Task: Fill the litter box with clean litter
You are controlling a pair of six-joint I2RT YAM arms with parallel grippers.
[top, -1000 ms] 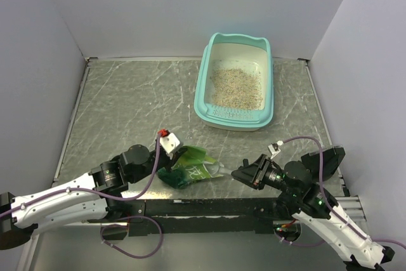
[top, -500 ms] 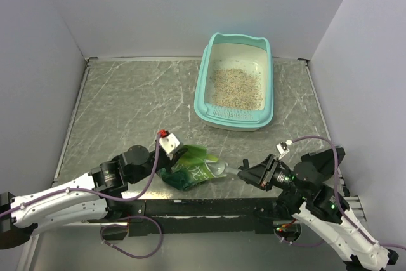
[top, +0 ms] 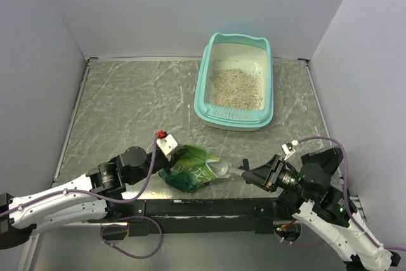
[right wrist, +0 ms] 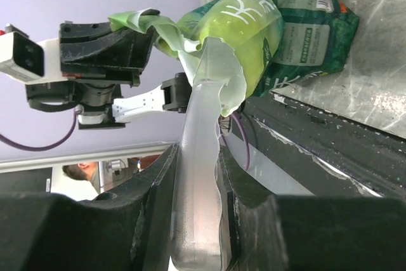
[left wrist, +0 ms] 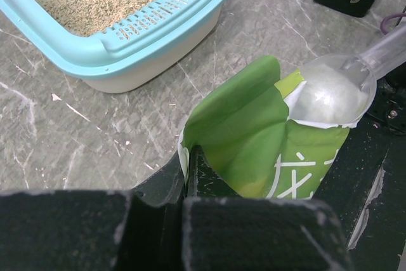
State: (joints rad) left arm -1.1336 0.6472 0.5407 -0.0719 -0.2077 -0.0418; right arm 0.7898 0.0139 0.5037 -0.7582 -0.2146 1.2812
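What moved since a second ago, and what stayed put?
The right gripper, holding the clear scoop, slid a little to the right, away from the green pouch. The left gripper kept pinching the pouch's edge. The litter box and its litter did not move.

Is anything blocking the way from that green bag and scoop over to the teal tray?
Nothing visible. Between the scoop at the mouth of the green pouch and the litter box lies only bare table. The right gripper holds the scoop.
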